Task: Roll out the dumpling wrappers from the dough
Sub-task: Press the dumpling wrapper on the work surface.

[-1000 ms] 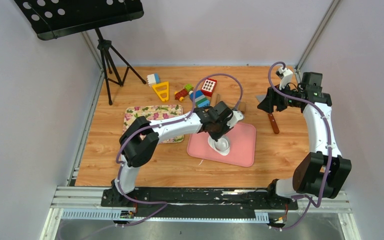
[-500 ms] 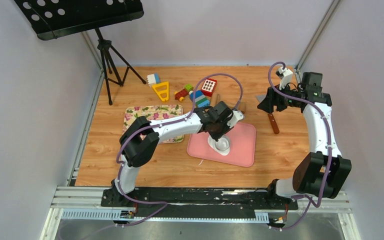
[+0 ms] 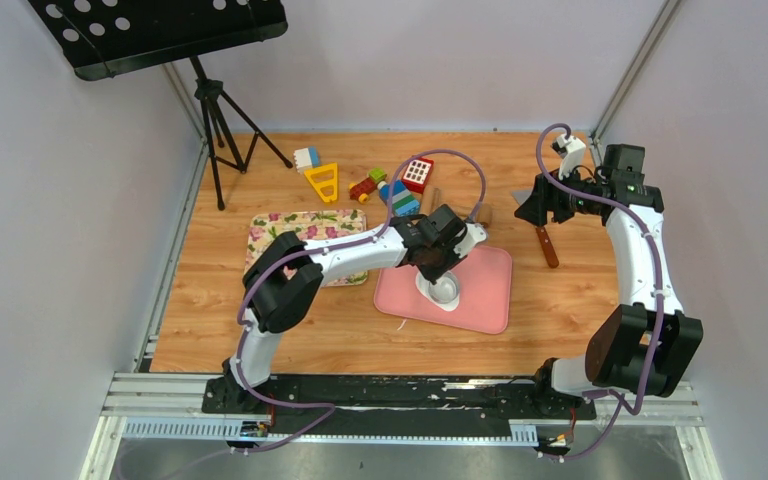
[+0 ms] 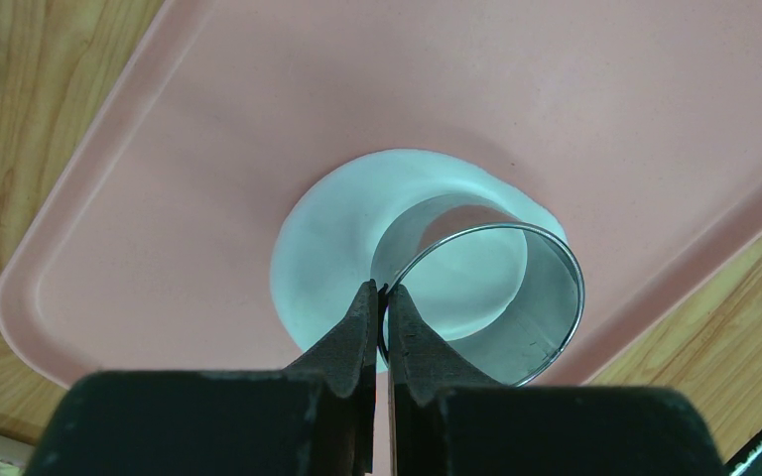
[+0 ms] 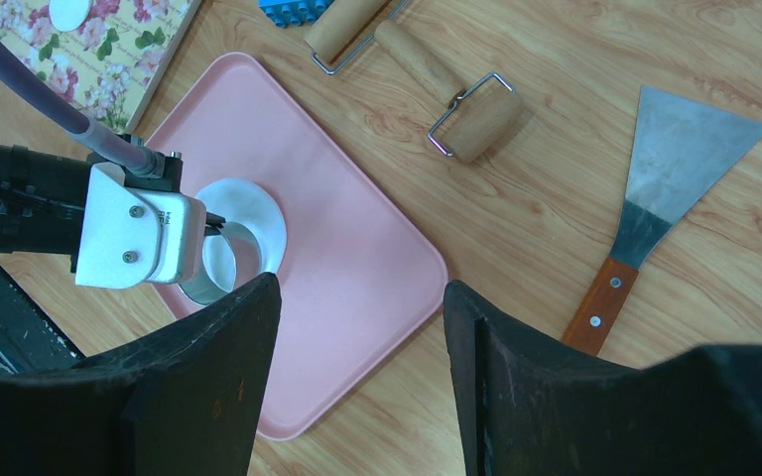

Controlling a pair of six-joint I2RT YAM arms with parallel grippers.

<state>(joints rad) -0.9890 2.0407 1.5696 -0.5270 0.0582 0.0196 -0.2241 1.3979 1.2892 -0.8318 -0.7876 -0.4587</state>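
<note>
Black and narrow, the fingers of the left tool [image 4: 381, 297] are pinched tight on the near wall of a metal ring [image 4: 548, 327], one finger inside it and one outside. The ring stands upright on the dough [image 4: 322, 248], a flattened white sheet that shows inside the ring and spreads past it on one side. The dough lies on a pink tray [image 4: 208, 129], near one of its edges, and the tray sits on the wooden table [image 5: 556, 59]. The right tool [image 5: 357, 337] hangs over the far right of the table, its jaws spread wide with nothing between them. Below it lie a scraper [image 5: 675, 169] and a rolling pin [image 5: 456, 89]. Beside the tray is a flowered board [image 5: 109, 50] with a white disc [image 5: 67, 12] on it.
</note>
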